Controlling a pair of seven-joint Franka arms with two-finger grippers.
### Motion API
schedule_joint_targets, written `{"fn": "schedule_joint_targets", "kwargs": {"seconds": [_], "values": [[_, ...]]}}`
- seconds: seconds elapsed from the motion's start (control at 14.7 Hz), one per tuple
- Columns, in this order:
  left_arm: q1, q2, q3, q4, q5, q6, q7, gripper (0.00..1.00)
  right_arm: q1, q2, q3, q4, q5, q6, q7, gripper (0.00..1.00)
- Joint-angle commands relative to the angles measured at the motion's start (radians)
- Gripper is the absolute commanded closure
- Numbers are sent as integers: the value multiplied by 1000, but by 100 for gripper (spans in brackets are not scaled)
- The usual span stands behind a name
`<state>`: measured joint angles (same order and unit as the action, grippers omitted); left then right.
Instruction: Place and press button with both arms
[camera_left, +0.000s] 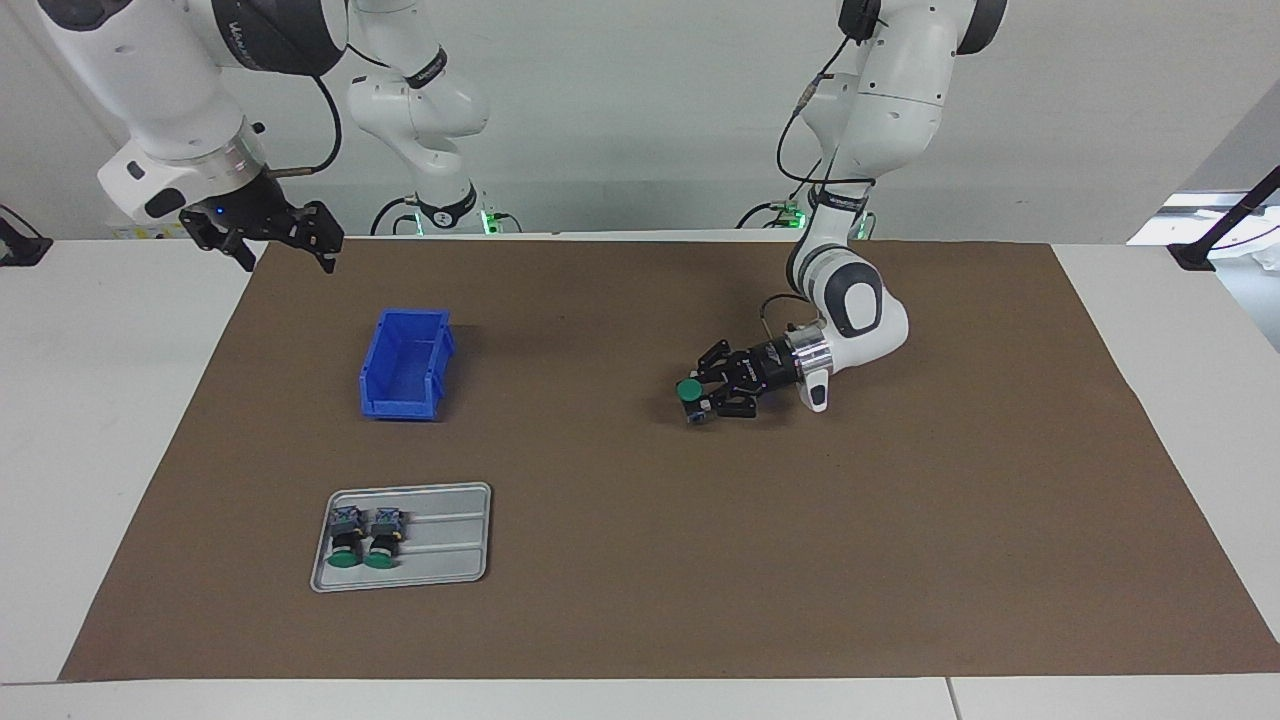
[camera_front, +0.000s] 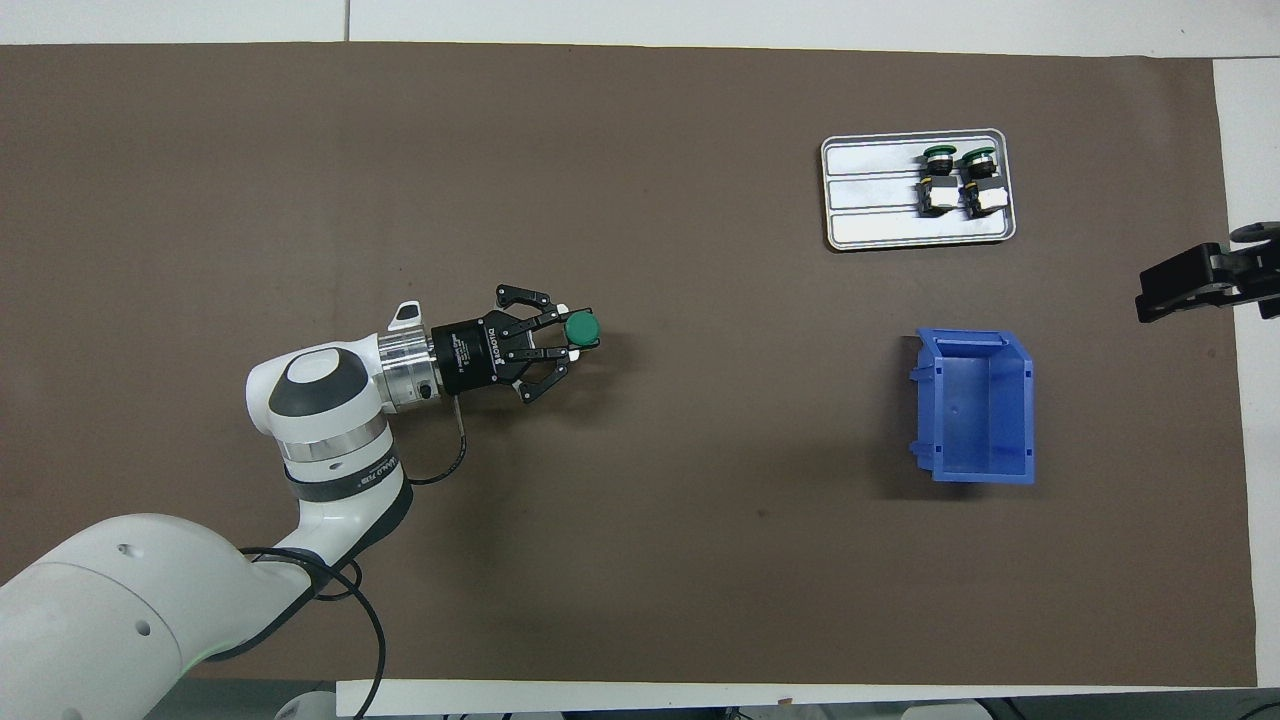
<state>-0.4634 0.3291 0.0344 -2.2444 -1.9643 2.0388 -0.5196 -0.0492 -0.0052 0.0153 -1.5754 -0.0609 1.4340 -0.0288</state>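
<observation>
My left gripper (camera_left: 700, 397) lies low over the brown mat (camera_left: 640, 600), turned almost level, and its black fingers are clenched on the blue-grey body of one small push-button switch (camera_left: 690, 392) with a round flat green cap. That held button sits right at my fingertips, near the middle of the mat, cap upward, so its long axis runs up and down; whether its base already touches the mat I cannot tell. My right gripper (camera_left: 290, 238) hangs in the air over the edge of the mat at the right arm's end of the table, waiting; its black fingers stand spread apart with nothing between them. The coming move, as I judge it, turns on this: the green cap faces up and lies well apart from my right gripper, toward the left arm's end, so the right arm must travel across the mat and come down on the cap from above. I count three buttons: one in my grip and two spare buttons (camera_left: 364, 536) lying side by side on one grey metal tray (camera_left: 470, 560). One open blue plastic bin (camera_left: 404, 362) stands nearer to the robots than the tray. Two arms in all.
</observation>
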Motion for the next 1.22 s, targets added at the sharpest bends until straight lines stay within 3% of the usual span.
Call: {"fn": "schedule_joint_targets", "kwargs": {"seconds": [0.0, 1.16], "values": [[-9, -2, 7, -18, -28, -15, 24, 75, 0, -22, -3, -24, 6, -3, -11, 1], [-32, -2, 7, -29, -47, 20, 43, 61, 0, -22, -3, -24, 6, -3, -11, 1]]}}
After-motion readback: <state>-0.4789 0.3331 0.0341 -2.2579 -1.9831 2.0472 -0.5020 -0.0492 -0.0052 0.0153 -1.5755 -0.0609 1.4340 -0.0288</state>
